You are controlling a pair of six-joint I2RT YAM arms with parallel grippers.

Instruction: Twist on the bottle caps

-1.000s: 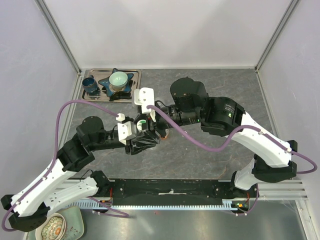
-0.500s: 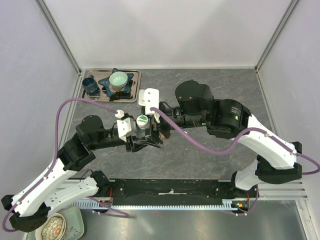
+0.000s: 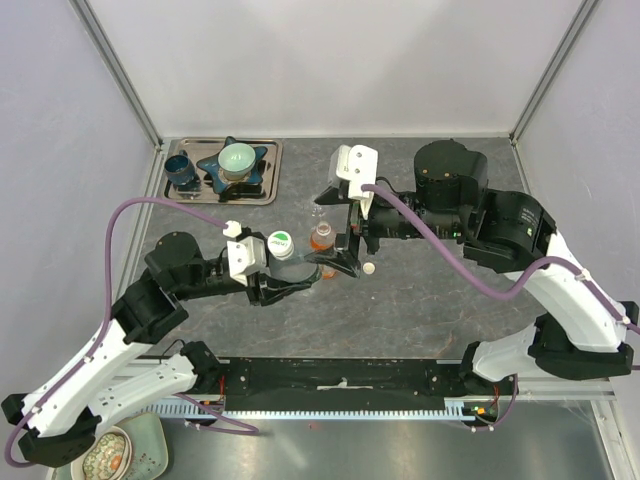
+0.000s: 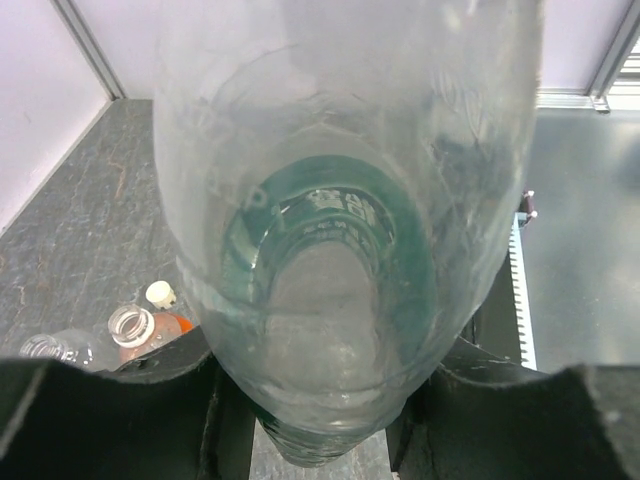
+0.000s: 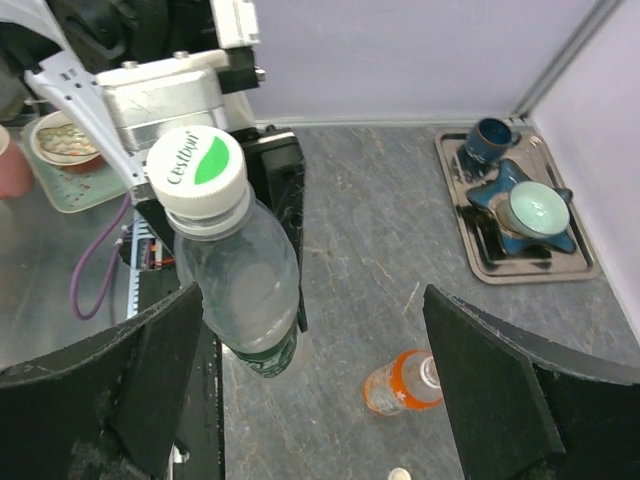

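While the left pincer (image 3: 283, 278) grips the capped bottle (image 5: 240, 290) mid-table, the right pincer (image 3: 340, 255) stands spread beside the orange bottle (image 3: 321, 238).

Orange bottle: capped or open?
Open: orange bottle shows a bare mouth in the left wrist view; a loose cap lies near it.

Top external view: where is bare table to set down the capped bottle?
Widest bare stretch: the table between the loose cap and the arms' base rail. Also bare: the strip between the tray and the right arm, along the far wall. Crowded around the orange bottle and small clear bottle.
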